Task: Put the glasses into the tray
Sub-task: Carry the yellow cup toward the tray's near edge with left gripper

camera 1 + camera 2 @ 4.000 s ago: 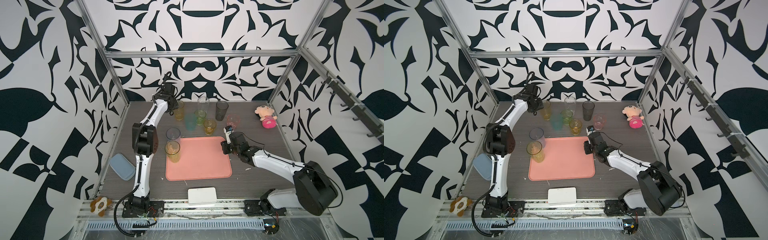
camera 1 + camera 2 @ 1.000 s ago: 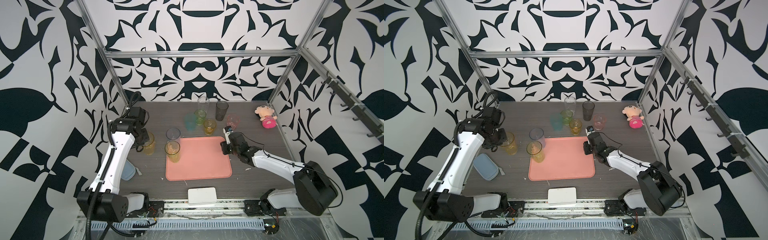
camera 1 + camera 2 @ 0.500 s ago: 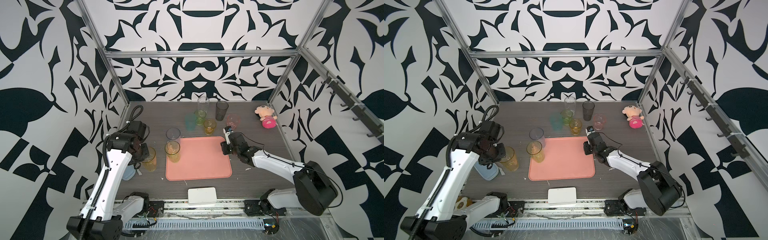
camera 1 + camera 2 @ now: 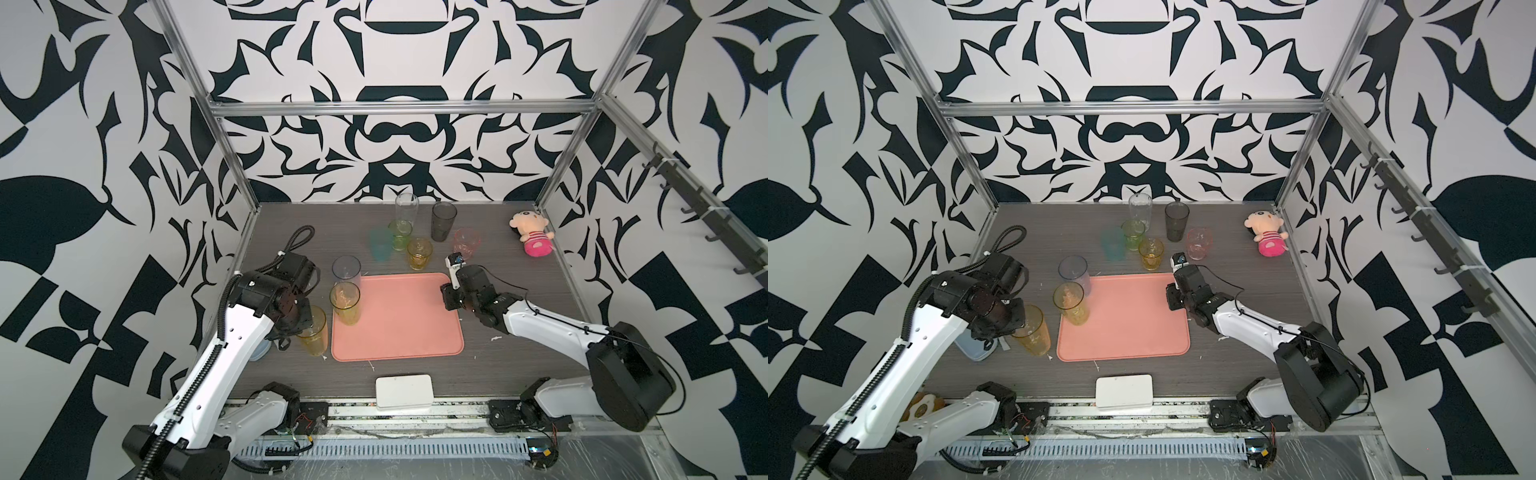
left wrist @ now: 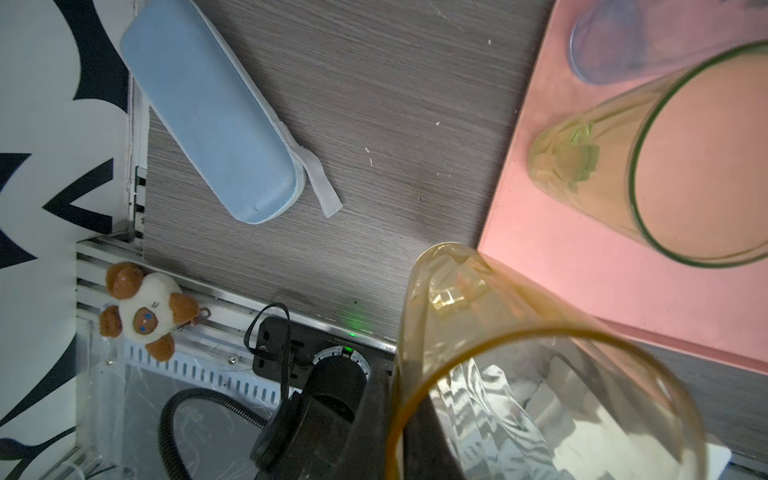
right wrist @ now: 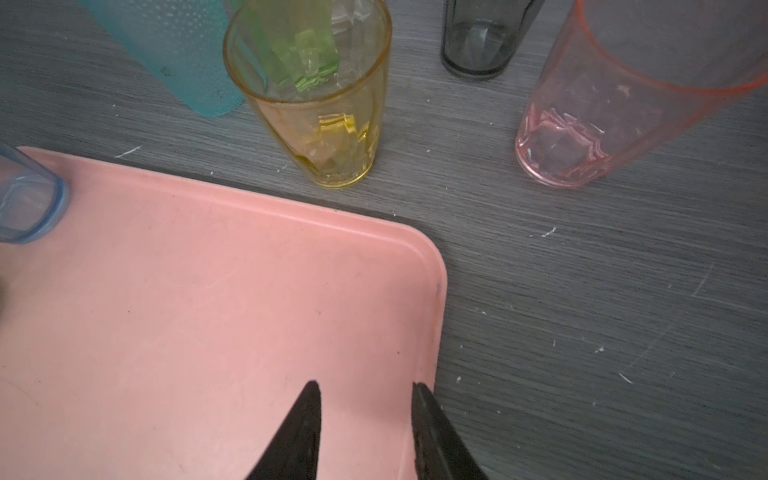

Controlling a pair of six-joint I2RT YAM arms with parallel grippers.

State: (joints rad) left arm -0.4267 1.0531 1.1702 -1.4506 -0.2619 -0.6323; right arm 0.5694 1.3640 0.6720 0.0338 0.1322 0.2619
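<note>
So the amber glass just got hauled over from the back row, left jaws clamped on its rim. It's right beside the tray, not in yet. Right jaws apart, empty.

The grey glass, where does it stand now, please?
In both top views the grey glass stands right of the tall clear glass, back-left of the pink glass.

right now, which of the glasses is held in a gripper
The tall amber tumbler just left of the tray, pinched at its rim by the left gripper. The rest stand free, none touched by a gripper.
</note>
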